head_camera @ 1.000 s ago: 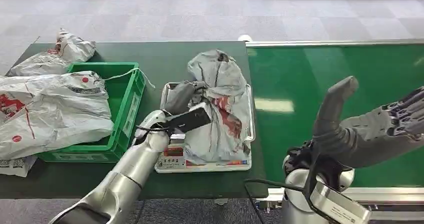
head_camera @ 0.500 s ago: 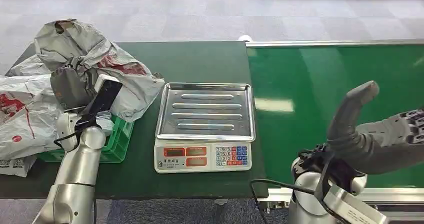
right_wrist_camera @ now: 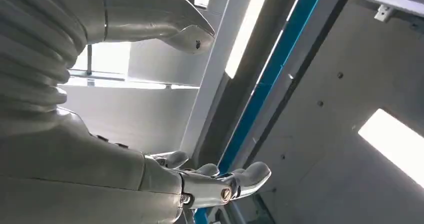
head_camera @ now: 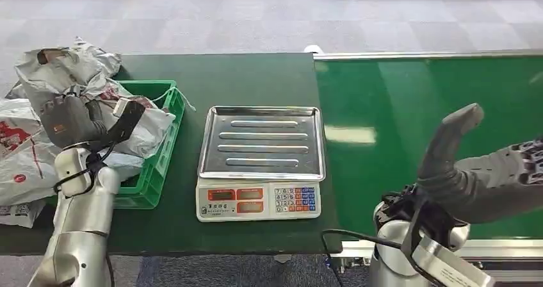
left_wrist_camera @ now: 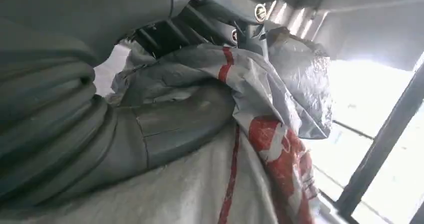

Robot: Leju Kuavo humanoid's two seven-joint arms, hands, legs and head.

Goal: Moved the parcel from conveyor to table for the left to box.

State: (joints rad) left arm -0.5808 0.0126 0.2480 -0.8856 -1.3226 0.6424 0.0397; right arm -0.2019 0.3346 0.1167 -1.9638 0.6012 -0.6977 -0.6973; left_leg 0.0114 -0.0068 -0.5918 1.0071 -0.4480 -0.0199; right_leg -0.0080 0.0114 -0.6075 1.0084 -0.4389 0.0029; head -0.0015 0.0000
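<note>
Parcel [head_camera: 96,101], a crumpled grey courier bag with red print, was gripped in the left hand [head_camera: 70,119] over the green crate [head_camera: 160,139] at the worktop's [head_camera: 243,75] left end. A second earlier it had lain on the steel tray of the weighing scale [head_camera: 261,162] near the worktop's middle; half a second ago it was lifted higher above the crate's near edge. Now it sat lower, seemingly settling toward the crate's inside, against other bagged parcels [head_camera: 22,152] heaped at the left edge. In the left wrist view the thick grey thumb pressed into the bag's plastic [left_wrist_camera: 260,114], so the hand had not let go.

That left the scale tray bare and the boxing step close to done; only the release appeared to remain.

Over the green conveyor [head_camera: 448,88] beside the worktop's right edge, the right hand [head_camera: 474,165] hovered with thumb raised and fingers spread, holding nothing; its wrist view confirmed the fingers [right_wrist_camera: 220,181] apart. Its posture had barely shifted across the last second.
</note>
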